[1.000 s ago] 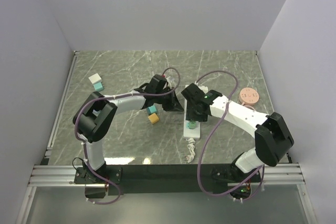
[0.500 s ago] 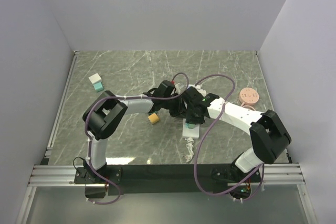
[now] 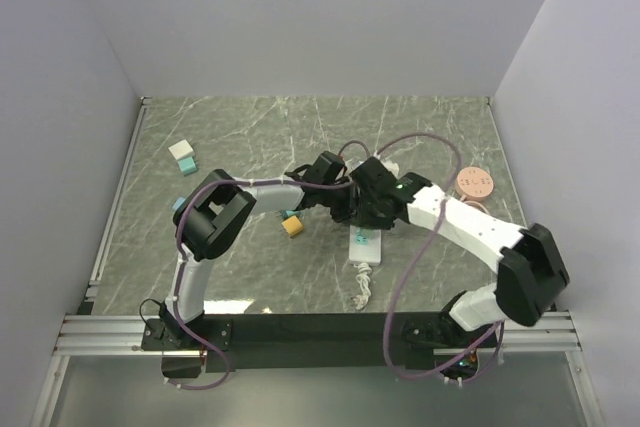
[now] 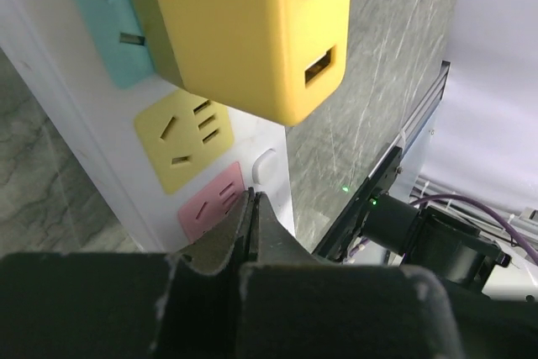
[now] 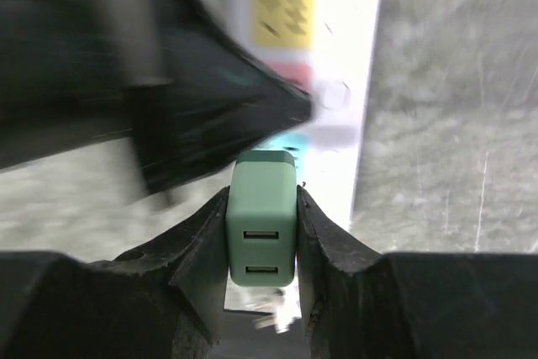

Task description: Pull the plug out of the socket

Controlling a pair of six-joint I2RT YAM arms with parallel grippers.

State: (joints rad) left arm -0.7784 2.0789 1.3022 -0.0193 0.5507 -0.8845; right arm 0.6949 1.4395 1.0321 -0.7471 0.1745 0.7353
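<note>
My right tool (image 5: pixel 261 201) clamps the green plug (image 5: pixel 261 229) over the power strip (image 5: pixel 366 56), which lies in the middle of the desk (image 3: pixel 250 127). My left tool (image 4: pixel 252 201), fingers closed together and empty, presses its pink end. This is the pull: I have drawn the plug off the strip, holding it down.

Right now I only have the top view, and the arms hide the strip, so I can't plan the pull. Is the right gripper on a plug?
Observer: Yes. The right wrist view shows the right gripper shut on a green plug.
Operator: Any other plug on the strip?
Observer: Yes. The left wrist view shows a yellow plug on the strip, beside the yellow outlet.
Operator: And the left gripper?
Observer: The left gripper is shut, with its tips by the pink outlet.
</note>
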